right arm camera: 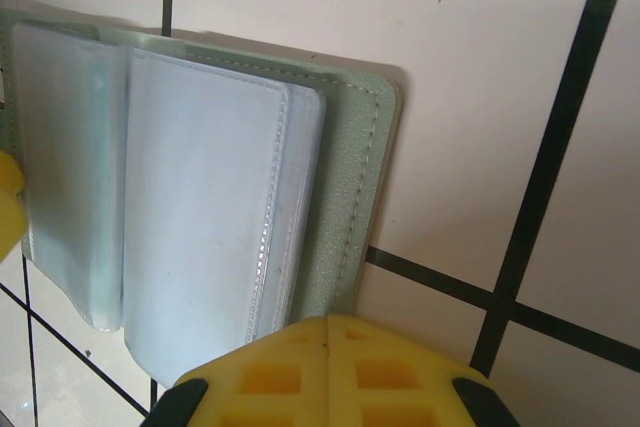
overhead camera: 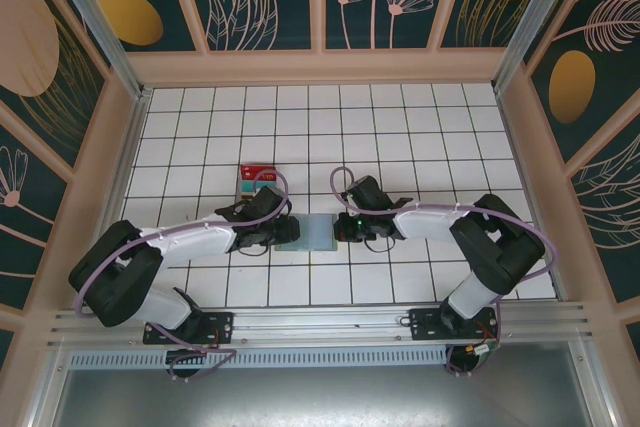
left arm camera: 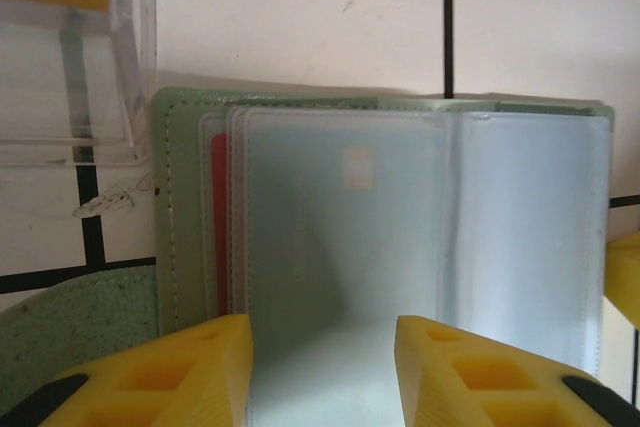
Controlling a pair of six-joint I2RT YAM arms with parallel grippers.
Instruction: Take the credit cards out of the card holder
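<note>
Standing apart, the yellow fingers of the left gripper (left arm camera: 323, 367) straddle a clear sleeve of the open card holder (left arm camera: 180, 207). The holder lies flat on the white tiled table (left arm camera: 300, 17) between both arms, just beside a clear tray (left arm camera: 100, 137). The right gripper (right arm camera: 327, 342) has its fingers together at the holder's green edge, and the credit cards (left arm camera: 340, 207) sit in the sleeves.

Both arms bent low, elbows out, wrists aimed inward at each other. Left gripper (left arm camera: 325, 372) jaws partly spread, clear gap between yellow fingers (left arm camera: 180, 377). Right gripper (right arm camera: 327, 362) fingers pressed together, seemingly fully closed. Grippers near, not touching.
</note>
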